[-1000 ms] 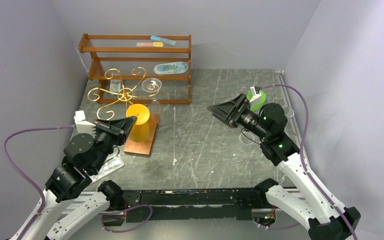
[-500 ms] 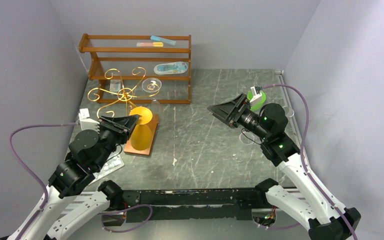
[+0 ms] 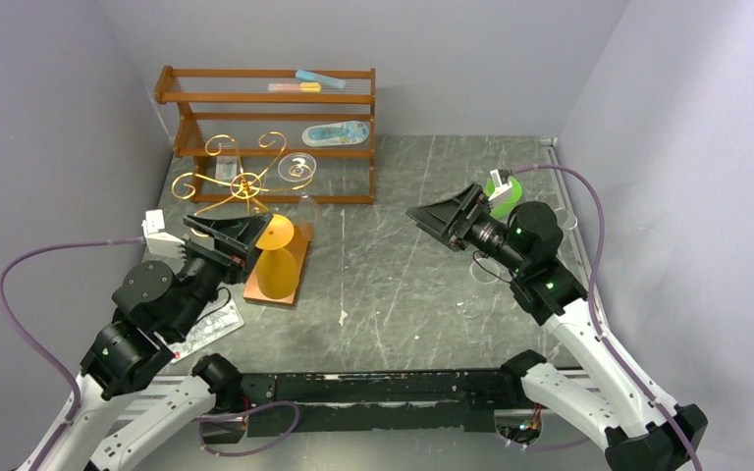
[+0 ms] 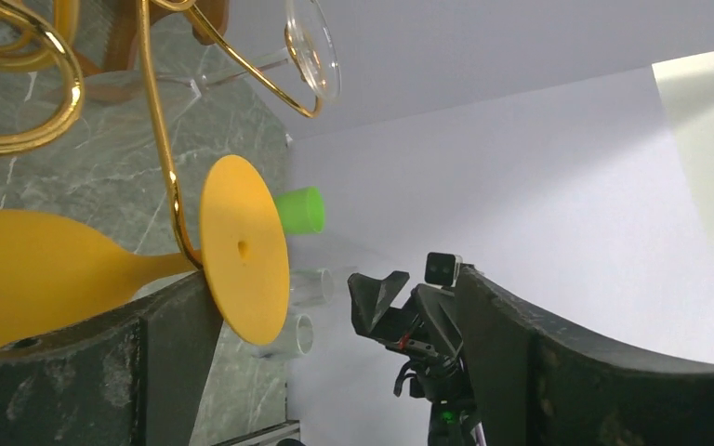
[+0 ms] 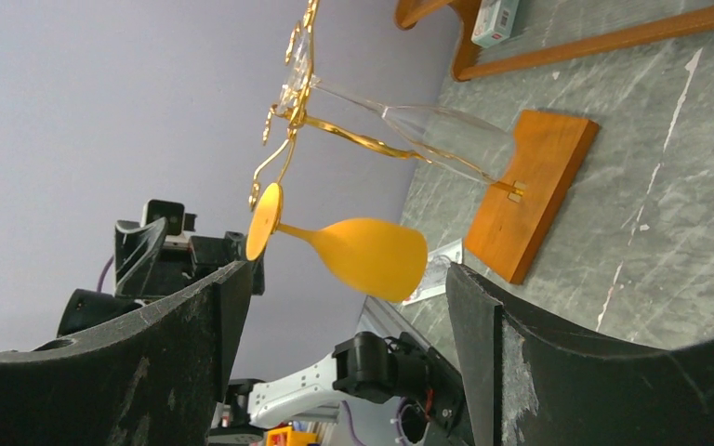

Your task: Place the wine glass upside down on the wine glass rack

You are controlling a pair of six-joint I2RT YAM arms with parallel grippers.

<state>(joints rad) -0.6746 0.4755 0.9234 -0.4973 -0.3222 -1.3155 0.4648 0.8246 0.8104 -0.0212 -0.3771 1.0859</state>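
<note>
Currently listed, item one: orange wine glass (image 3: pixel 276 259), hung bowl-down from a near scroll arm of the gold wire wine glass rack (image 3: pixel 244 183), foot uppermost, bowl over the near end of the rack's copper-brown base. Item two: clear wine glass (image 5: pixel 428 130), hung likewise from the rack's right side. Left gripper (image 3: pixel 241 238): fingers wide apart, level with the orange foot and just beside it; contact cannot be told. Right gripper (image 3: pixel 432 222): fingers apart, empty, hovering above mid-table, well apart from the rack. Behind the rack: brown wooden shelf unit (image 3: pixel 265 98) holding a pale blue packet (image 3: pixel 336 132) and, on top, a blue-and-yellow item (image 3: pixel 307 80). Far right: green cup (image 3: pixel 503 186). Under the left arm: flat printed packet (image 3: pixel 206 329) on the dark marbled table (image 3: pixel 403 294). Left wrist view alone shows the gold wire hooked round the orange stem against the foot, plus two clear cups (image 4: pixel 309 288) near the green one; both wrist views show both glasses side-on. Print on packets: too small to read
</note>
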